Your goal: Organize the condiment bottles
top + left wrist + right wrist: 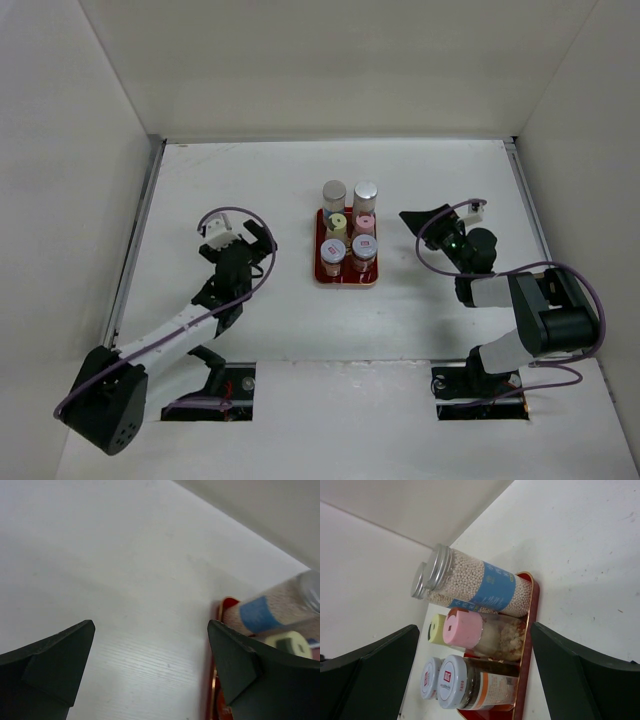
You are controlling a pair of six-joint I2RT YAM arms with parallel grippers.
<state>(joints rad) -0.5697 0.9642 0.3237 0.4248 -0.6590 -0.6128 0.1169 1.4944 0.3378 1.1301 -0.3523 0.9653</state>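
Top external view gives me the flat red rectangular tray (345, 282) near the middle of the white table (230, 180). All six condiment bottles (363, 246) stand upright on it, in two columns of three. The far row is a pair of tall silver-capped jars (334, 191). The middle row is a yellow-lidded jar (337, 224) beside a pink-lidded jar (364, 222), and the near row is two white-lidded jars with red marks (332, 250).

My left tool (240, 234) sits left of the tray and apart from it, fingers spread wide with nothing between them. Its wrist camera catches the tray's edge, the blue label of one tall jar and the yellow lid past the right finger. My right tool (440, 215) is to the right of the tray, also spread wide and gripping nothing. From its wrist camera the bottles appear framed between the fingers, but nothing touches them.
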